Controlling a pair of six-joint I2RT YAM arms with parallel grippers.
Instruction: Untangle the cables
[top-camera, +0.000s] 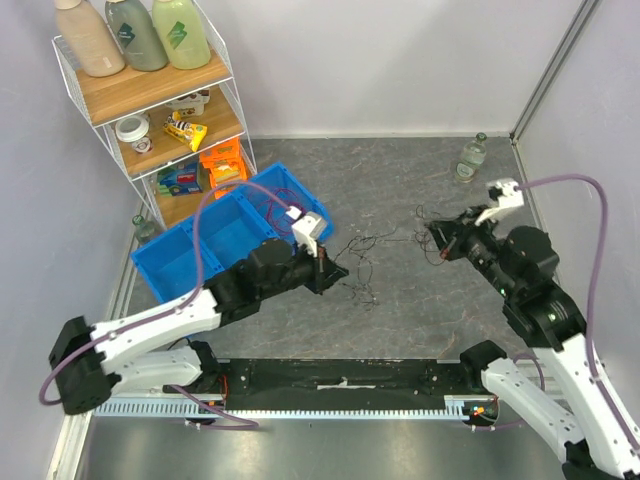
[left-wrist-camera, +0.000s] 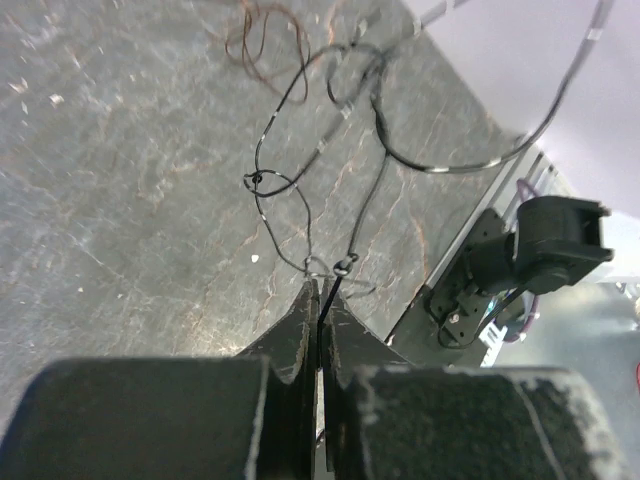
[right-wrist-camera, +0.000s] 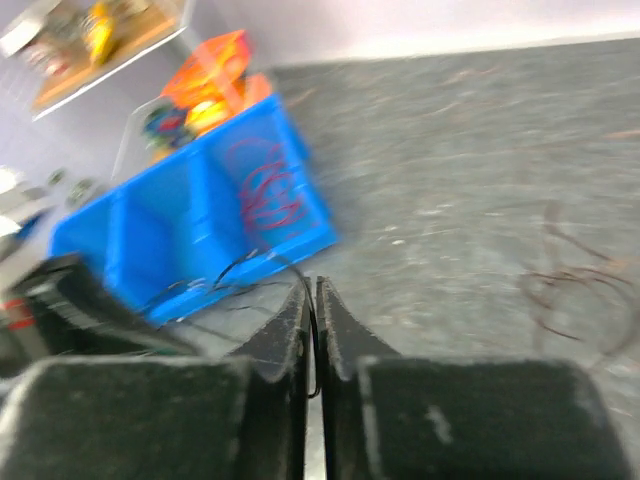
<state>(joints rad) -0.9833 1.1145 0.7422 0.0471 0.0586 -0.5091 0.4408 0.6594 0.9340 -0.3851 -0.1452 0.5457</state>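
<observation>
Left gripper (left-wrist-camera: 320, 292) is clamped on a strand of the thin black cables (left-wrist-camera: 256, 181), right gripper (right-wrist-camera: 312, 290) on another. Tangle hangs above the grey stone-look table (top-camera: 400, 180) between them. Pull apart slowly; watch the small knot by the left tips. Both arms are raised, angled inward.

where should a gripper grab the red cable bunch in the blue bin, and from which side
Probably at the middle of the red cable bunch, where its loops overlap, so one pinch catches several strands. Come straight down from above: the walls of the blue bin fence it in, leaving only the open top.
</observation>
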